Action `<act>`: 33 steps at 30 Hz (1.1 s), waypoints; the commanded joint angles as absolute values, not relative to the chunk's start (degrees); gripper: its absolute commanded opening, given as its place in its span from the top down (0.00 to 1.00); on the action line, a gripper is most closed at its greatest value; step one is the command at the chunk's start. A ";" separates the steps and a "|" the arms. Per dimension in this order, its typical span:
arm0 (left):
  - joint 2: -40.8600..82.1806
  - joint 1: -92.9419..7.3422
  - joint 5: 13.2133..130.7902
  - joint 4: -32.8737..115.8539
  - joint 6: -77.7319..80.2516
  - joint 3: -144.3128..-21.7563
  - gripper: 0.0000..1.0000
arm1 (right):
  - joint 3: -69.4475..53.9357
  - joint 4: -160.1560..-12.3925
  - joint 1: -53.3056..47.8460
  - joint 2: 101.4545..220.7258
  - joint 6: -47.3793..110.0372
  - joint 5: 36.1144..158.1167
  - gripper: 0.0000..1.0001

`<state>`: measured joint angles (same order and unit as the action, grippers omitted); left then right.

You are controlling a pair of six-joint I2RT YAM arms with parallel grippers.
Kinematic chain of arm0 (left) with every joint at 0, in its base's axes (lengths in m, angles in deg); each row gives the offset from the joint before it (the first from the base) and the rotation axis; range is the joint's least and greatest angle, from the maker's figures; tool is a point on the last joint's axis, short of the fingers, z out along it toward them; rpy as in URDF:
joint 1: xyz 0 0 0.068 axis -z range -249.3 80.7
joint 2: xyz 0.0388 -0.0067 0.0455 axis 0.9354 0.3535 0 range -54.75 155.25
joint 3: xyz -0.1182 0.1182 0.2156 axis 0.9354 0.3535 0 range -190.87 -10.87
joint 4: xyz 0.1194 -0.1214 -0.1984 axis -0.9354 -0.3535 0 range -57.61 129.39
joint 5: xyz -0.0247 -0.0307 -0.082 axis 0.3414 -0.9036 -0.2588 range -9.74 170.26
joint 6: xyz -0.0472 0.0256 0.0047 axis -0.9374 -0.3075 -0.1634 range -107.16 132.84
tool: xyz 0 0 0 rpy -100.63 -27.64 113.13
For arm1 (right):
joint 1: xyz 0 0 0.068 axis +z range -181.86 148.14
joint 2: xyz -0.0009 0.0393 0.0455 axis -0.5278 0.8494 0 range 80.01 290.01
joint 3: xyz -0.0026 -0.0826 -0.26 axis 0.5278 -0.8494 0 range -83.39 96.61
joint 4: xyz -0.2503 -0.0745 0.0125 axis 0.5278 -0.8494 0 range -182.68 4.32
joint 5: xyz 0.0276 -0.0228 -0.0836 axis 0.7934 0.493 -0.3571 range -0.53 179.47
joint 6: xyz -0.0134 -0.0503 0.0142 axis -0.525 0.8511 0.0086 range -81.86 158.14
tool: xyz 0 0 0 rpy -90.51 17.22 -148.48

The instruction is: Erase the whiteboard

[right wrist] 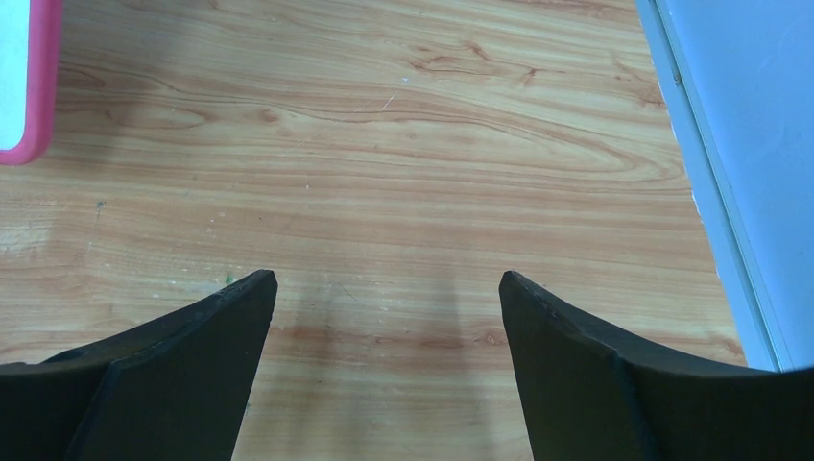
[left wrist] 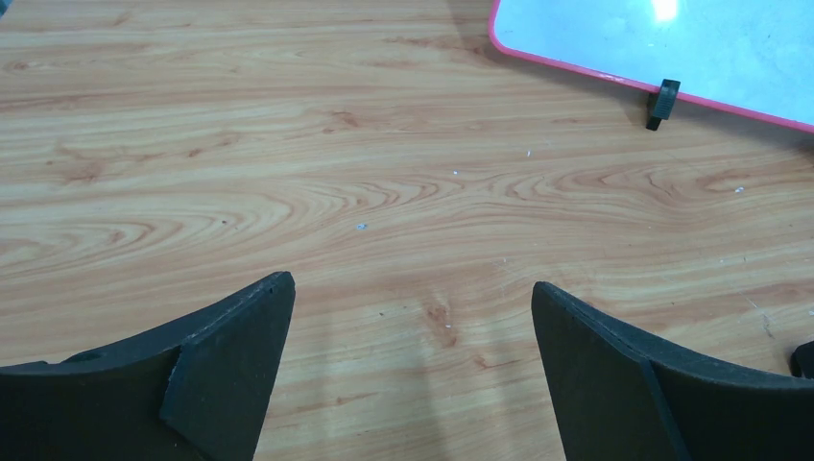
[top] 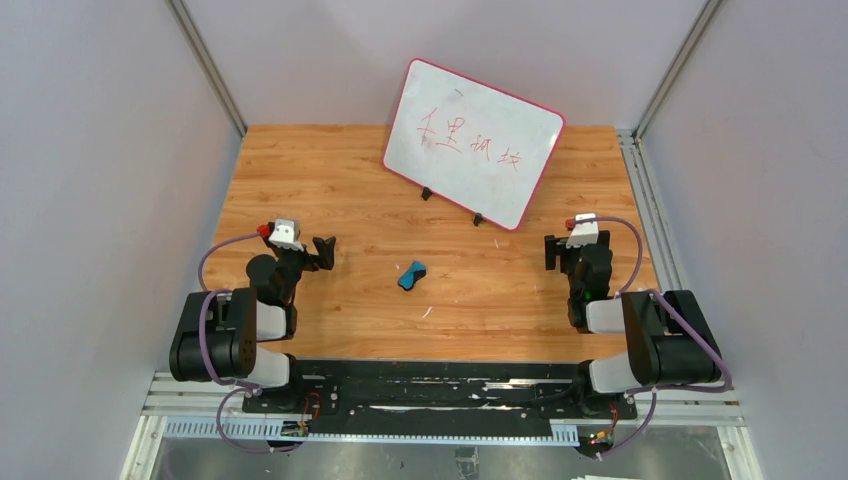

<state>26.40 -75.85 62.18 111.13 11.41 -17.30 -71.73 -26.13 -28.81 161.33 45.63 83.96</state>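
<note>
The whiteboard (top: pixel 473 142) stands tilted at the back of the wooden table, white with a red-pink rim, two small black feet and red handwriting. Its lower edge and one black foot (left wrist: pixel 661 103) show at the top right of the left wrist view (left wrist: pixel 672 38); its pink corner shows at the top left of the right wrist view (right wrist: pixel 29 86). A small blue-and-black eraser block (top: pixel 411 275) lies in the middle of the table between the arms. My left gripper (top: pixel 325 253) (left wrist: pixel 413 293) is open and empty, left of the eraser. My right gripper (top: pixel 550 252) (right wrist: pixel 387 283) is open and empty, right of it.
Grey walls with metal corner posts close in the table on three sides. A grey wall base (right wrist: pixel 739 173) runs along the table's right edge near my right gripper. A small white scrap (top: pixel 427 312) lies near the eraser. The black arm-mounting rail (top: pixel 440 385) sits at the near edge.
</note>
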 commanded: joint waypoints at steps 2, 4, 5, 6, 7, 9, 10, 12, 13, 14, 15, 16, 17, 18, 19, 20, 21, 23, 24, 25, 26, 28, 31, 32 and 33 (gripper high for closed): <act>25.49 -75.40 61.72 112.24 12.47 -18.16 0.02 | -70.73 -25.61 -29.56 161.23 45.00 83.41 0.12; 25.45 -75.39 61.70 112.24 12.42 -18.16 0.02 | -70.73 -25.65 -29.57 161.22 45.00 83.41 0.12; 25.49 -75.41 61.72 112.20 12.46 -18.16 0.02 | -70.73 -25.65 -29.57 161.22 44.99 83.41 0.12; 25.45 -75.44 61.72 112.20 12.42 -18.20 0.02 | -70.71 -25.65 -29.57 161.24 45.01 83.37 0.12; 25.44 -75.42 61.72 112.23 12.48 -18.17 0.02 | -70.71 -25.65 -29.57 161.27 45.00 83.40 0.12; 25.50 -75.41 61.72 112.24 12.42 -18.16 0.02 | -70.73 -25.65 -29.57 161.22 44.99 83.39 0.12; 25.50 -75.40 61.72 112.25 12.47 -18.16 0.02 | -70.73 -25.64 -29.57 161.22 45.00 83.36 0.12; 25.50 -75.37 61.72 112.25 12.46 -18.16 0.02 | -70.73 -25.63 -29.57 161.26 45.00 83.36 0.12; 25.49 -75.40 61.72 112.25 12.44 -18.16 0.02 | -70.73 -25.65 -29.57 161.23 44.99 83.40 0.12; 25.50 -75.43 61.61 112.25 12.44 -18.16 0.02 | -70.73 -25.63 -29.57 161.22 45.00 83.40 0.12; 25.50 -75.43 61.63 112.27 12.36 -18.16 0.02 | -70.73 -25.65 -29.57 161.24 45.00 83.41 0.12; 25.50 -75.45 61.62 112.25 12.40 -18.16 0.02 | -70.72 -25.61 -29.57 161.22 45.00 83.40 0.12; 25.50 -75.39 61.63 112.20 12.33 -18.16 0.02 | -70.67 -25.64 -29.57 161.26 45.00 83.41 0.13; 25.50 -75.44 61.63 112.19 12.37 -18.16 0.02 | -70.73 -25.60 -29.57 161.23 44.98 83.41 0.14; 25.50 -75.40 61.63 112.22 12.44 -18.16 0.02 | -70.67 -25.64 -29.57 161.22 45.00 83.41 0.14; 25.50 -75.43 61.63 112.24 12.41 -18.16 0.02 | -70.73 -25.65 -29.57 161.22 45.00 83.41 0.13; 25.47 -75.41 61.56 112.18 12.41 -18.16 0.02 | -70.71 -25.65 -29.57 161.22 44.99 83.41 0.13; 25.50 -75.42 61.63 112.18 12.38 -18.16 0.02 | -70.61 -25.65 -29.57 161.25 45.00 83.41 0.13; 25.50 -75.40 61.63 112.23 12.40 -18.16 0.02 | -70.72 -25.61 -29.57 161.22 45.00 83.42 0.13; 25.49 -75.45 61.63 112.19 12.36 -18.16 0.02 | -70.73 -25.67 -29.57 161.22 45.00 83.37 0.13; 25.47 -75.42 61.63 112.24 12.41 -18.16 0.02 | -70.73 -25.65 -29.57 161.22 44.98 83.40 0.13; 25.50 -75.43 61.62 112.21 12.40 -18.16 0.02 | -70.71 -25.70 -29.57 161.22 45.00 83.41 0.13; 25.45 -75.45 61.59 112.25 12.40 -18.16 0.02 | -70.73 -25.65 -29.58 161.22 45.00 83.38 0.13; 25.45 -75.40 61.60 112.25 12.39 -18.16 0.02 | -70.71 -25.71 -29.57 161.22 45.00 83.41 0.14; 25.45 -75.38 61.63 112.20 12.40 -18.16 0.02 | -70.73 -25.66 -29.57 161.24 45.00 83.41 0.13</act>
